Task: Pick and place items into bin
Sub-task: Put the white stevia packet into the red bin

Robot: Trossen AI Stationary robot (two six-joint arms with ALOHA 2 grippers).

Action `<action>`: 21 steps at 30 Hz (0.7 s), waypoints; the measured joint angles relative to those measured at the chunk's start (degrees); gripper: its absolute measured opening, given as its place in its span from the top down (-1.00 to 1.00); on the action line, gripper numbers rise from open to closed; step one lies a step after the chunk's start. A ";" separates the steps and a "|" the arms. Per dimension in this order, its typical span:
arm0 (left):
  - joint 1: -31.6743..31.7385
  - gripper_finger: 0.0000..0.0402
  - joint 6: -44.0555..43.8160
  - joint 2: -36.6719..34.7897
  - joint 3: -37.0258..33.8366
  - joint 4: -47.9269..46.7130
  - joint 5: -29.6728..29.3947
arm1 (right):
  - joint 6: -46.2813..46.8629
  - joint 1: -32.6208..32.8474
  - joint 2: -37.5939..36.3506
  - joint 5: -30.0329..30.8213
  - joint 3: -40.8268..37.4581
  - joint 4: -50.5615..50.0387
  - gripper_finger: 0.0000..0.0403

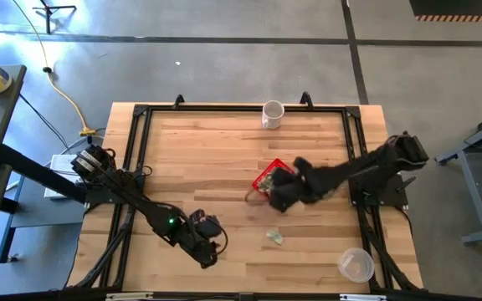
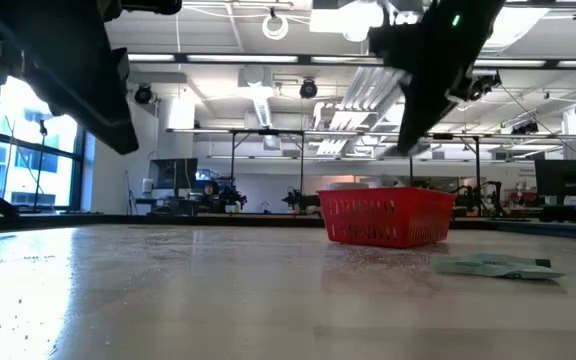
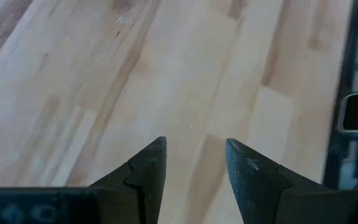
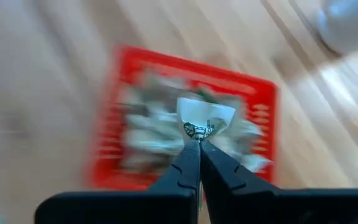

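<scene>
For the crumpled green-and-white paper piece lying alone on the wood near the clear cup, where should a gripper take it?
The loose crumpled green-and-white paper piece lies flat and low on the wooden table, so come straight down from above and pinch a raised crease in its middle; a side approach offers little height to catch.

No legible text or labels anywhere.

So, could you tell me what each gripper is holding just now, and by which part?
The right gripper pinches a crumpled paper piece by its lower edge, above the red basket. The left gripper is open and empty.
</scene>
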 joint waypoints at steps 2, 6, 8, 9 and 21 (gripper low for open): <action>0.00 0.02 0.11 0.00 0.00 1.44 -0.08 | -2.86 -3.05 0.02 -1.81 -1.40 0.29 0.97; 0.52 0.02 0.78 0.02 0.00 4.32 -0.15 | -8.44 -6.47 0.13 -7.29 -2.13 5.71 0.77; 1.24 0.02 1.82 0.02 0.00 5.46 -0.02 | -9.45 -7.00 -0.09 -8.55 -2.13 7.59 0.58; 1.85 0.02 2.72 0.02 0.00 6.02 0.09 | -9.50 -7.02 -0.24 -8.51 -2.13 8.08 0.47; 13.39 0.02 28.29 5.34 0.09 28.98 13.75 | 0.28 9.27 -9.98 -2.60 -2.13 -1.61 -0.49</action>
